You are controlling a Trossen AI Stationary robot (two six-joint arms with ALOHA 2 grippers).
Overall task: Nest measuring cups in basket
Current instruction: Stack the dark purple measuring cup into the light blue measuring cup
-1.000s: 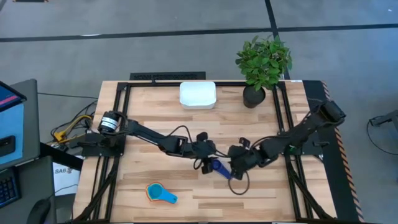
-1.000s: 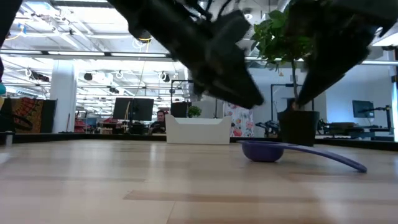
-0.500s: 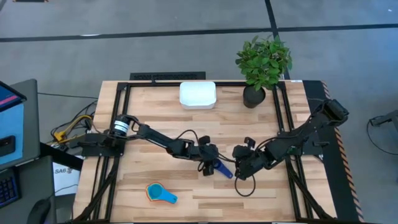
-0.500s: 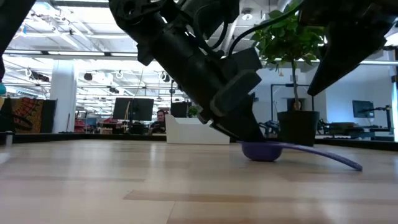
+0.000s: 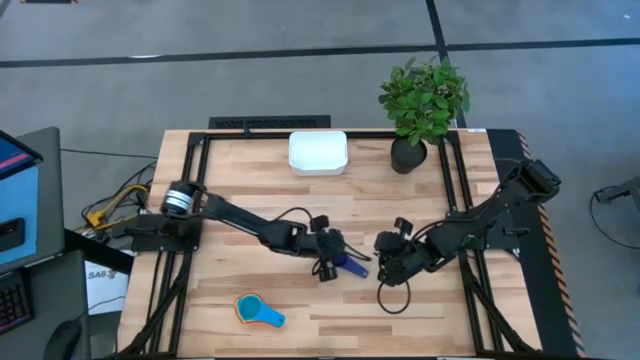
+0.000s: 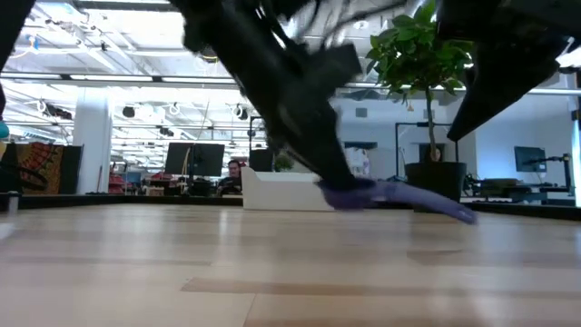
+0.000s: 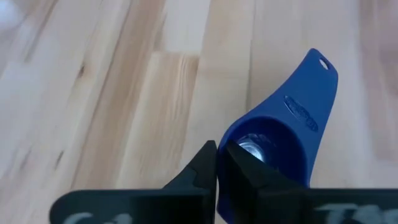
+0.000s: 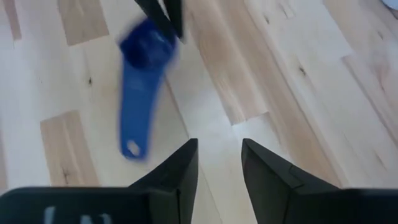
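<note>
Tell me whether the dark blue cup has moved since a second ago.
Yes. The dark blue cup, pinched by the left pincer, is off the tabletop, no longer resting on it.

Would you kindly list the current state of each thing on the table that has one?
Dark blue cup: gripped at its rim, lifted off the table.
Nested cups: stacked, lying on the table.
Basket: empty, upright.
Left gripper: jaws shut on the dark blue cup.
Right gripper: jaws open, holding nothing.
</note>
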